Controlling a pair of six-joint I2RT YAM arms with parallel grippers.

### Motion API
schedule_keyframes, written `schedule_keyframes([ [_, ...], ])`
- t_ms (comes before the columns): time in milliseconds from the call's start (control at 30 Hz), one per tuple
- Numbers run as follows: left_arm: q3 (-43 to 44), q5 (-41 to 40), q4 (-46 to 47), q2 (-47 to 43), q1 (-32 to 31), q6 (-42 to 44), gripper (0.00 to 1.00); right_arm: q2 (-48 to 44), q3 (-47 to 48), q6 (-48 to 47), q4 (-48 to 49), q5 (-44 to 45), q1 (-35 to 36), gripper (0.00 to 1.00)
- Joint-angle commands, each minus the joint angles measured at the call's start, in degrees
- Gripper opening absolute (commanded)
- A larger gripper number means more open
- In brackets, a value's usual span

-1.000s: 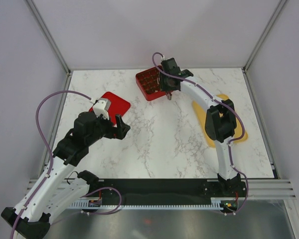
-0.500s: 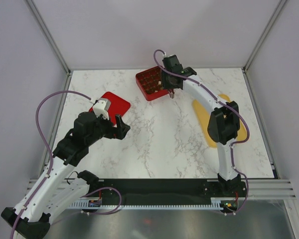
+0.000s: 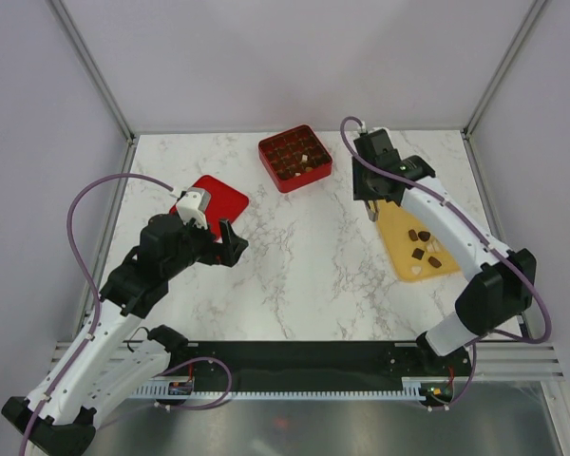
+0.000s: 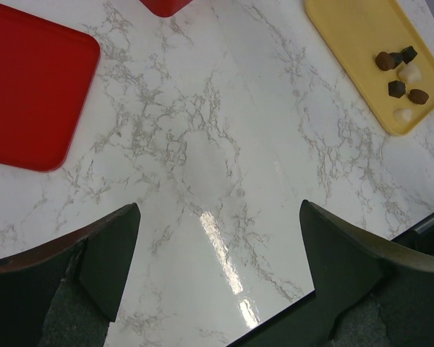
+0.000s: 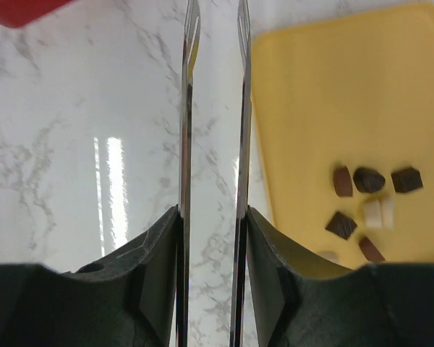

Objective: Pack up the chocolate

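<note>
Right gripper (image 3: 373, 214), slightly parted and empty, hangs by the yellow tray (image 3: 396, 237), near the chocolate (image 3: 424, 249) on it.

Seven chocolate pieces (image 4: 397, 88), five dark and two pale, lie on one yellow tray (image 4: 347, 29), with more, too small to count, in one red gridded box (image 3: 299, 183) near one flat red tray (image 4: 29, 87).

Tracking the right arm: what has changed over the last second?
The right gripper left the red gridded box and swung right and nearer, to the yellow tray's far-left edge, jaws slightly apart and empty. The left gripper, the box and the flat red lid stayed put.
</note>
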Motion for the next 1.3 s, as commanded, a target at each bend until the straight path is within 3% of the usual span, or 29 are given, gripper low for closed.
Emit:
schedule_keyframes([
  [0,0.92,-0.08,0.26,-0.39,0.21,2.11,1.0,-5.89,-6.69,2.83,-4.38,2.1,-3.78,0.47],
  [200,0.83,0.44,0.35,-0.21,0.21,1.94,1.0,-15.46,-18.64,0.64,-8.25,1.57,-11.61,0.47],
  [400,0.92,1.06,0.61,0.4,0.21,1.94,1.0,-18.29,-24.27,-0.33,-9.66,-0.35,-14.87,0.47],
  [1033,0.83,1.32,0.7,0.31,0.21,1.94,1.0,-18.29,-28.59,0.46,-7.64,-3.35,-16.55,0.48],
  [1267,0.92,1.24,0.79,0.49,0.21,1.94,1.0,-17.94,-28.42,0.29,-7.47,-3.7,-16.55,0.41],
])
